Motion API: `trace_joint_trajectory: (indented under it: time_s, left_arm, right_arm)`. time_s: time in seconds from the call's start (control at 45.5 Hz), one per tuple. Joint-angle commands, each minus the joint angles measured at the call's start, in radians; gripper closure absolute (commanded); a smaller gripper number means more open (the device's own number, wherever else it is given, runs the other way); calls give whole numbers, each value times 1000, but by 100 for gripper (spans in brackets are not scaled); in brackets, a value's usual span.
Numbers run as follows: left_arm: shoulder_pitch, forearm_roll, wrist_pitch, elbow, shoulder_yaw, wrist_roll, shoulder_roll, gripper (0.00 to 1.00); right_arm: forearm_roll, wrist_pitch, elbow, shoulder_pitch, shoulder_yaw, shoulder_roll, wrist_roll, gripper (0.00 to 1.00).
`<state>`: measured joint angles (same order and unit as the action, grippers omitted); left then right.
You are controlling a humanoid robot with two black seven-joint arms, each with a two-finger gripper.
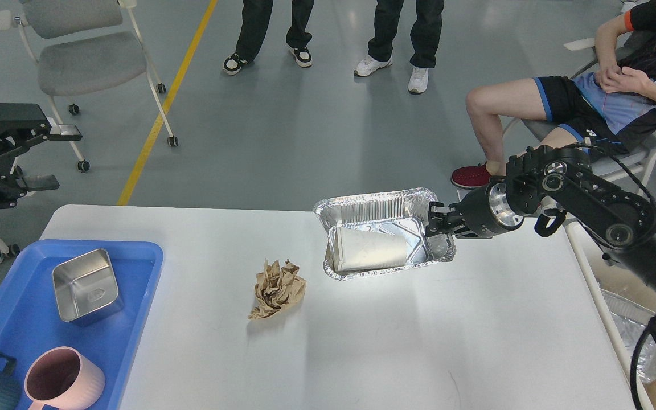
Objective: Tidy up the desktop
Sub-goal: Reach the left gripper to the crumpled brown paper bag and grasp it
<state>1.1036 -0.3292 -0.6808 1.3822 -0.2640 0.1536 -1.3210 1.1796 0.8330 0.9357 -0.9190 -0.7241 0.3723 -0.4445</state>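
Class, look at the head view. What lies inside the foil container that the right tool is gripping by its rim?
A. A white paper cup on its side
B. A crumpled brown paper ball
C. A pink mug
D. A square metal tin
A: the white paper cup lies on its side inside the foil container, whose right rim the right tool grips.

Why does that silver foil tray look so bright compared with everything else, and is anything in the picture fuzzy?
In the head view, the foil tray throws back overhead light, so its ribbed wall glares white. Soft shadows lie under it and beside the crumpled brown paper on the desktop. The right gripper at the tray's rim is dark, with little detail visible. Nothing is noticeably blurred.
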Motion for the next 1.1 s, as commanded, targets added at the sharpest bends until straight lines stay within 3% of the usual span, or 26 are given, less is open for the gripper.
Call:
trace_joint_trajectory:
  time_s: [0.0, 0.154, 0.484, 0.858, 1.078]
  left_arm:
    - [-28, -36, 53, 0, 3, -2, 29, 3]
    - [-65, -151, 124, -2, 3, -2, 126, 3]
    - [-157, -340, 234, -37, 71, 15, 460, 3]
    - [-220, -404, 279, -359, 115, 4, 802, 3]
    - [-231, -413, 294, -480, 115, 0, 942, 3]
  right_arm:
    - [0, 0, 2, 0, 0, -1, 0, 100]
    - [0, 0, 2, 0, 0, 0, 0, 100]
    - [-2, 0, 3, 5, 0, 10, 1, 100]
    - [-2, 0, 5, 11, -8, 17, 1, 100]
    - [-2, 0, 5, 11, -8, 17, 1, 100]
